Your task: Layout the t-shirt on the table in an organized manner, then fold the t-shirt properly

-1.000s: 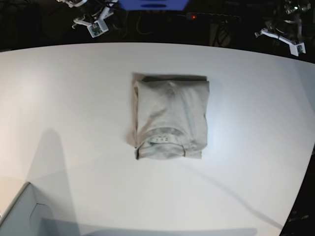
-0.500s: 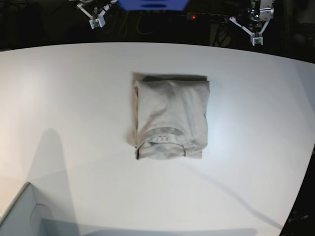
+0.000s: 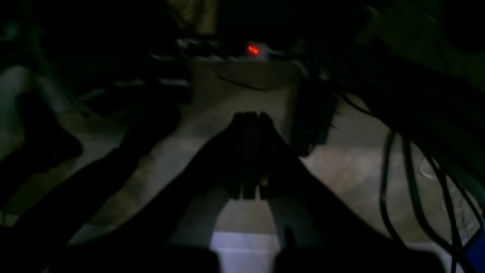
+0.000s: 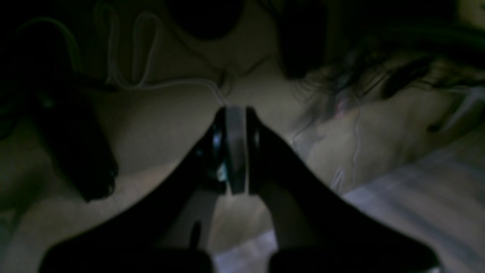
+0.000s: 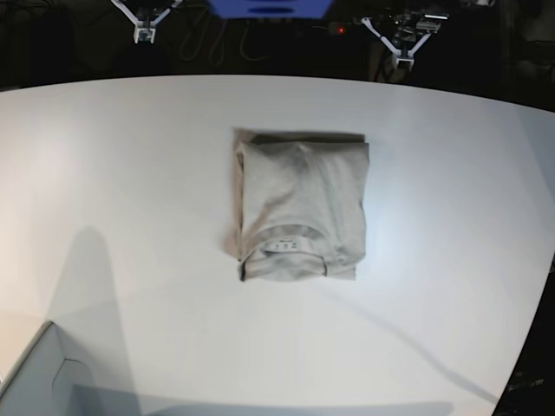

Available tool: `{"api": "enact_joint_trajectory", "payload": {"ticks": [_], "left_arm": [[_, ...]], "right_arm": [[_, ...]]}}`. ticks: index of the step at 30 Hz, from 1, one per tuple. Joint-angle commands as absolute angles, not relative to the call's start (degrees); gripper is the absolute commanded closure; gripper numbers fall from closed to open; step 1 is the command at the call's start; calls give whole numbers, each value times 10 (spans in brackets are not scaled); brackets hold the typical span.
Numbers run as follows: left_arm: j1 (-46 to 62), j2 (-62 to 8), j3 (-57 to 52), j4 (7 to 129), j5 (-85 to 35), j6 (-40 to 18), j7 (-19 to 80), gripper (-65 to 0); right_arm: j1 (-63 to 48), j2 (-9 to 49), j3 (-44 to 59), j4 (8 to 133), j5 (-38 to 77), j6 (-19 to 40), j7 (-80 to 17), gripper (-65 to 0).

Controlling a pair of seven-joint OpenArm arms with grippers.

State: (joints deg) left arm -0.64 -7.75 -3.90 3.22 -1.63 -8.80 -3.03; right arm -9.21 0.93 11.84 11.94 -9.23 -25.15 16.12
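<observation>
Both end effectors — left [image 5: 404, 59], right [image 5: 144, 35] — had moved along the frame's top, fingers together; t-shirt [image 5: 300, 208] lay folded mid-counter [image 5: 104, 173].

The t-shirt [image 5: 299, 208] is laid folded near the middle of the table [image 5: 113, 173]. A box corner [image 5: 35, 377] is seen at the near left, well apart from it.
</observation>
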Motion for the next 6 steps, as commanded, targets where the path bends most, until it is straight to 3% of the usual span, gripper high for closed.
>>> {"api": "enact_joint_trajectory", "payload": {"ticks": [1,6], "left_arm": [[-7,-79,-39,33,-16,-84,-33,0],[-8,-52,-40,33,-16,-84,-33,-1]], "right_arm": [[-87,12,118,111,-92,-278,176,0],[-75,11,118,93,-92,-284,189,0]]}}
